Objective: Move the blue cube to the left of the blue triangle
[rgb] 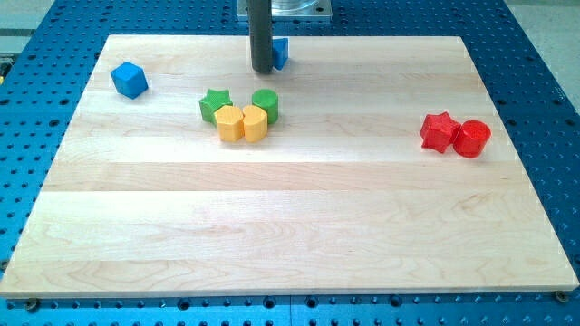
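Risk: my tip (262, 70), a bare rod with no fingers, touches the blue triangle (281, 52) while the blue cube (129, 79) already sits well left of it, so pushing may displace the triangle off the bench (299, 226).

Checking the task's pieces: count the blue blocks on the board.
2: the blue cube near the wooden board's top left, and a blue block at the top edge, partly hidden behind my tip.
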Controlling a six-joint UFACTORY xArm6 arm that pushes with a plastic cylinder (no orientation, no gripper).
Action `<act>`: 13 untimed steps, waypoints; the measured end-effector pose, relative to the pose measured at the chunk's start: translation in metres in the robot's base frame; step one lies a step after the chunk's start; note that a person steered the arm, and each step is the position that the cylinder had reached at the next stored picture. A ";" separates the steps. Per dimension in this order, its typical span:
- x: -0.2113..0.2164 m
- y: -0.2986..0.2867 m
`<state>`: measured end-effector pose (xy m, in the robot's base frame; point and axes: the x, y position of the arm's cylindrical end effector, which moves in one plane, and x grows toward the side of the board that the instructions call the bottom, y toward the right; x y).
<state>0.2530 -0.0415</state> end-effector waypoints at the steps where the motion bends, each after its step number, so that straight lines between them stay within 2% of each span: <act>1: -0.020 0.033; 2: 0.007 0.015; 3: 0.049 -0.059; 5: 0.104 -0.202; 6: 0.095 -0.227; 7: 0.045 -0.202; 8: 0.027 -0.145; 9: 0.083 -0.150; 10: 0.077 -0.188; 11: 0.032 -0.205; 12: 0.017 -0.127; 13: 0.018 -0.110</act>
<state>0.2707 -0.1515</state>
